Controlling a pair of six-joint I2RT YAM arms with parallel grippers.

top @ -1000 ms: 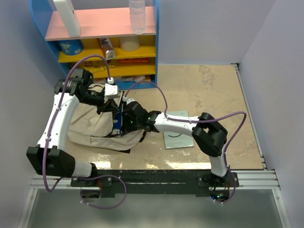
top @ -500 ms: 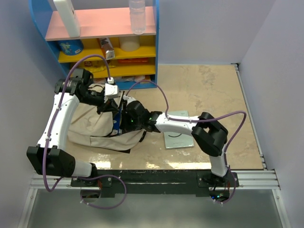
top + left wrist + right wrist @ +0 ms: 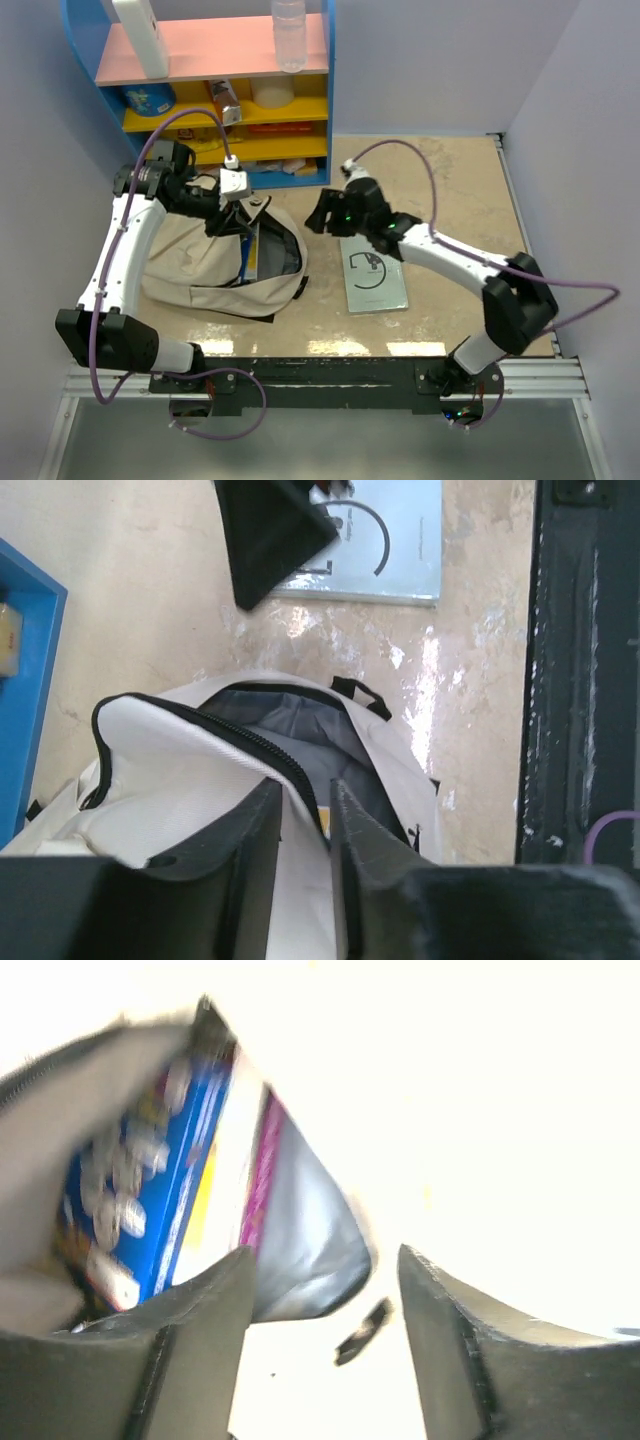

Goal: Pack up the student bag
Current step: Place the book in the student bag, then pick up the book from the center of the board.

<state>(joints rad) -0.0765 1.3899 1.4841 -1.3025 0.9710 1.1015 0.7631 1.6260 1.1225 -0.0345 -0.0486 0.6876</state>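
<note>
Top external: right tool [image 3: 318,218] outstretched leftward

You are looking at a soft cream backpack [image 3: 190,272] that is lying slumped on its side at the left of the surface [image 3: 440,190]. Its black zipper is standing undone, and its mouth is gaping toward the right, showing dark grey lining inside.

One student bag [image 3: 195,272], one blue book [image 3: 252,250] inside it. One flat grey book [image 3: 376,278] on the one bench [image 3: 440,180]. One blue shelf unit [image 3: 72,35], three shelves; one clear bottle [image 3: 288,35], one white container [image 3: 140,35]. Two arms: left arm [image 3: 125,245], right arm [image 3: 450,258]
</note>
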